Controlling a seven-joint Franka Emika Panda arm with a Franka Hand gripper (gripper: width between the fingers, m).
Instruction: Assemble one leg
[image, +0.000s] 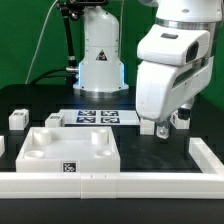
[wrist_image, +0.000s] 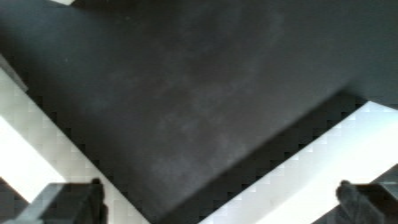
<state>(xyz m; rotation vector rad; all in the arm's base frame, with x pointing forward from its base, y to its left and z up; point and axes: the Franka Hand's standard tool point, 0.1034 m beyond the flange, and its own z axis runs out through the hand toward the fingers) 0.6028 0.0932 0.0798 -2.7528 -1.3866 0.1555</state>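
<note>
My gripper (image: 166, 124) hangs low over the black table at the exterior view's right. In the wrist view the gripper (wrist_image: 217, 205) is open, its dark fingertips (wrist_image: 64, 203) wide apart, with only table and white rail between them. Two legs, small white blocks with tags, stand at the exterior view's left (image: 18, 119) and a little further right (image: 53, 118), far from the gripper. Another small white piece (image: 147, 127) sits just beside the gripper's lower edge; I cannot tell whether it is a leg. No leg shows in the wrist view.
The large white square panel (image: 70, 150) with round corner sockets lies front left. The marker board (image: 97, 117) lies behind it. A white rail runs along the front (image: 110, 183) and right (image: 207, 155); it shows as white bands in the wrist view (wrist_image: 329, 160).
</note>
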